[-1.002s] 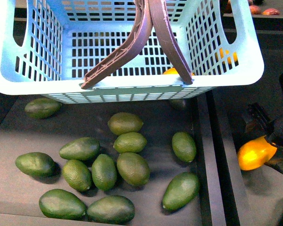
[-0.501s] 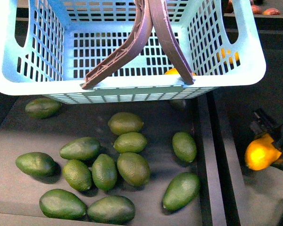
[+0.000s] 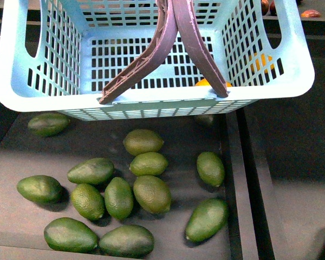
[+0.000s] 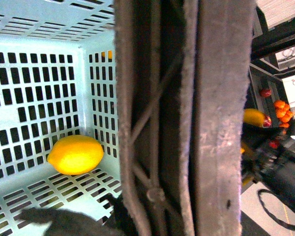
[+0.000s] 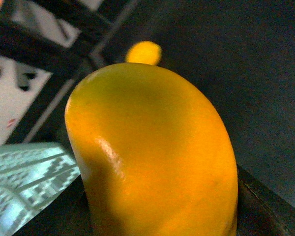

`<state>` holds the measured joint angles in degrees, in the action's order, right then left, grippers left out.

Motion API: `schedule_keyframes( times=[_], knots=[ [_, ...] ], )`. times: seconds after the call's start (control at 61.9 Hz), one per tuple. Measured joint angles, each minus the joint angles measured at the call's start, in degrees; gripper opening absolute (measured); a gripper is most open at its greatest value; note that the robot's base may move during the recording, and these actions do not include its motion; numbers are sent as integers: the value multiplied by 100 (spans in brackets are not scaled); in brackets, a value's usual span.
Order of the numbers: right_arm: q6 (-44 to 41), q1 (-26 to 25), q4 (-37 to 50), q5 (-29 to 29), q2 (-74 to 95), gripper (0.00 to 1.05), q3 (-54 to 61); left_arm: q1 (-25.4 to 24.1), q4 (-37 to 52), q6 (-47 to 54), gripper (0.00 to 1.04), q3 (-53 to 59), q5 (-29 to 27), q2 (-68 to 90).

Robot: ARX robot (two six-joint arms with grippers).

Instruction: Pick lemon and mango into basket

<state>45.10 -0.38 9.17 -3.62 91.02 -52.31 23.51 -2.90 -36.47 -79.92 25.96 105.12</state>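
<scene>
Mango (image 5: 152, 157) has gone from the front view's right edge.

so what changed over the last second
The right arm carried the mango off toward the robot's right and out of the front view. The right wrist view shows the mango close up, apparently still held. The basket shifted slightly to the right. The lemon inside it moved with it, and the green fruits below stayed put.

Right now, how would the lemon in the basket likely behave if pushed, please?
The lemon looks plump, oval and smooth, so it would probably roll, wobbling. Its glossy skin might slip when gripped. The basket walls should stop it.
</scene>
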Motion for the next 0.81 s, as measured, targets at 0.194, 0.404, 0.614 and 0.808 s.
schedule_keyframes(
  times=[0.194, 0.404, 0.614, 0.808],
  knots=[
    [-184, 992, 328, -372, -308, 62, -138, -2, 0, 2, 14, 0, -22, 0],
    [-697, 1991, 616, -664, 44, 62, -538, -2, 0, 4, 14, 0, -24, 0],
    [-741, 2479, 616, -658, 575, 62, -848, -2, 0, -2, 14, 0, 2, 0],
    [-669, 2520, 492, -826, 1001, 77, -1060, -9, 0, 4, 14, 0, -35, 0]
  ],
)
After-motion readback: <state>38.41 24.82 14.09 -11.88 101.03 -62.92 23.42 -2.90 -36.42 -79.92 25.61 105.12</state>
